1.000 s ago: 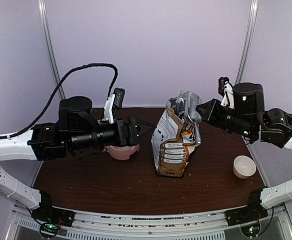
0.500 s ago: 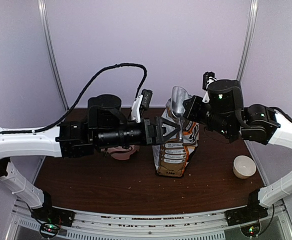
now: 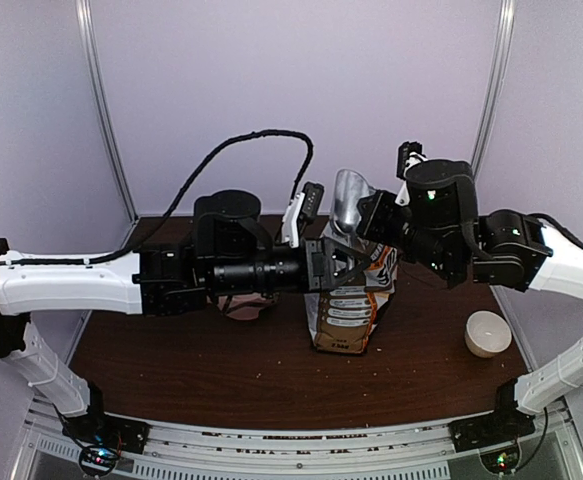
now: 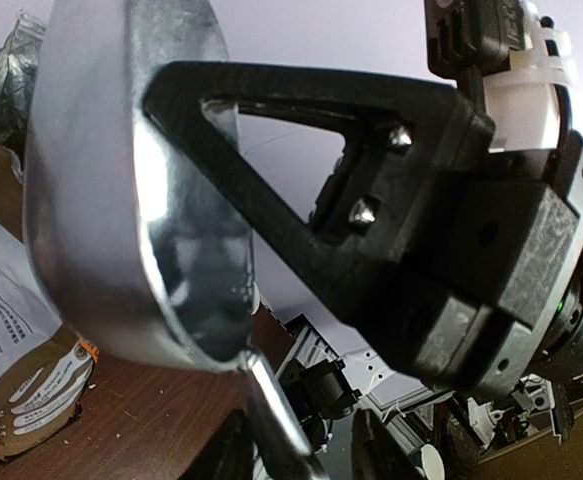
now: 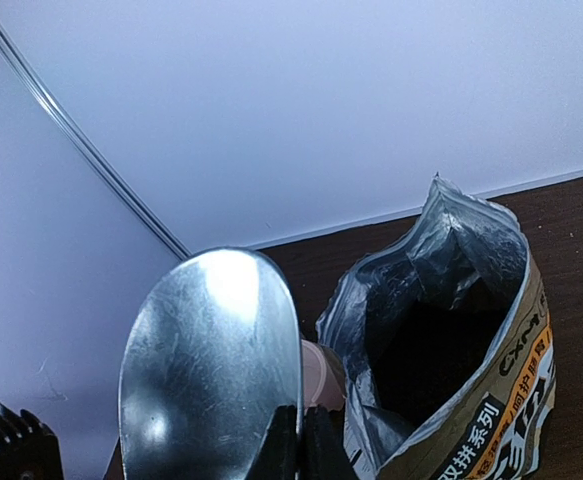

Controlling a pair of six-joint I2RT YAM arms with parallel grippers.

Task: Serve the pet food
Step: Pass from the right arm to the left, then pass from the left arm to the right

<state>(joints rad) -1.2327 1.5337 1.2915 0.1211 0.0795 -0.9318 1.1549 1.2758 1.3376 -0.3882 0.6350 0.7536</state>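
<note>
The shiny metal scoop (image 3: pixel 347 195) hangs above the open mouth of the white-grey-orange bag (image 3: pixel 346 305). My right gripper (image 3: pixel 363 215) is shut on the rim of the scoop (image 5: pixel 211 370), its fingertips pinched at the bowl's edge (image 5: pixel 296 435). My left gripper (image 3: pixel 356 262) reaches in from the left. In the left wrist view the scoop's handle (image 4: pixel 271 415) runs down between its fingers, with a gap showing on the right side. The bag (image 5: pixel 451 330) stands upright with a dark foil-lined inside, and the pet food in it is hidden.
A pink feeder (image 3: pixel 243 306) sits behind the left arm, mostly covered by it. A small white bowl (image 3: pixel 487 333) stands at the right. Crumbs lie on the brown table (image 3: pixel 221 370) by the bag's base. A black cable (image 3: pixel 241 150) arcs above the left arm.
My left arm has swung right to the bag, and its jaws have narrowed around the scoop's handle. My right arm has shifted a little left, still holding the scoop.
</note>
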